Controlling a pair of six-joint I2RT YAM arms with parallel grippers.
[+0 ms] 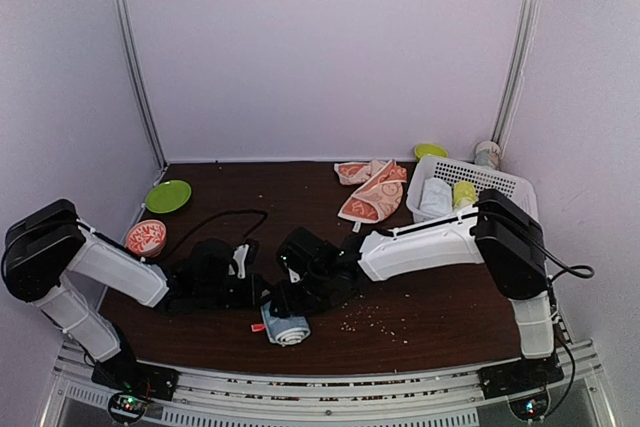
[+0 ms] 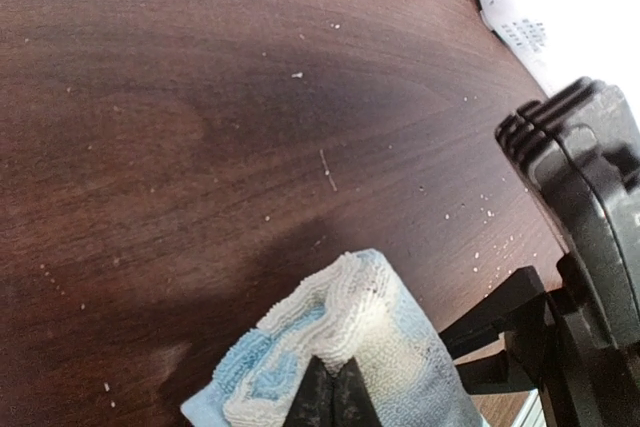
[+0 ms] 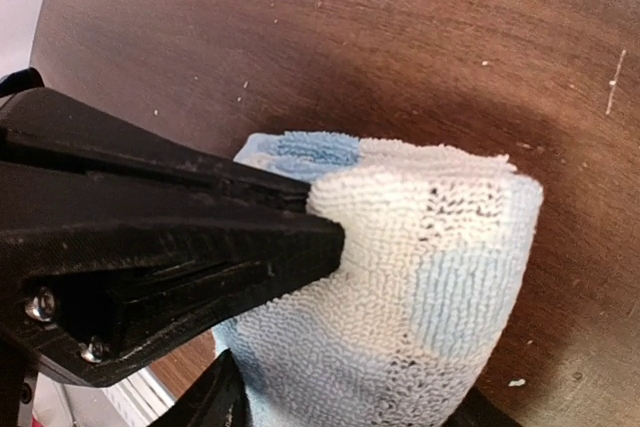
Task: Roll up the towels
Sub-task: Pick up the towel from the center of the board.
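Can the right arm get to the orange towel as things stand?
Probably yes. The orange towel lies on bare table ahead of the right arm, with nothing between. But the right pincer straddles the blue towel, so it must let go first.

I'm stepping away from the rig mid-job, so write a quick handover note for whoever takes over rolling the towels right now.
Left gripper: shut, tips at the edge of the blue towel.
Right gripper: one finger against that towel; a grip cannot be confirmed.
Blue towel: looks rolled, near the table's front edge, between the arms.
Orange towel: crumpled, unrolled, at the back beside the white basket.
Done: blue towel rolled.
Left: roll the orange towel.
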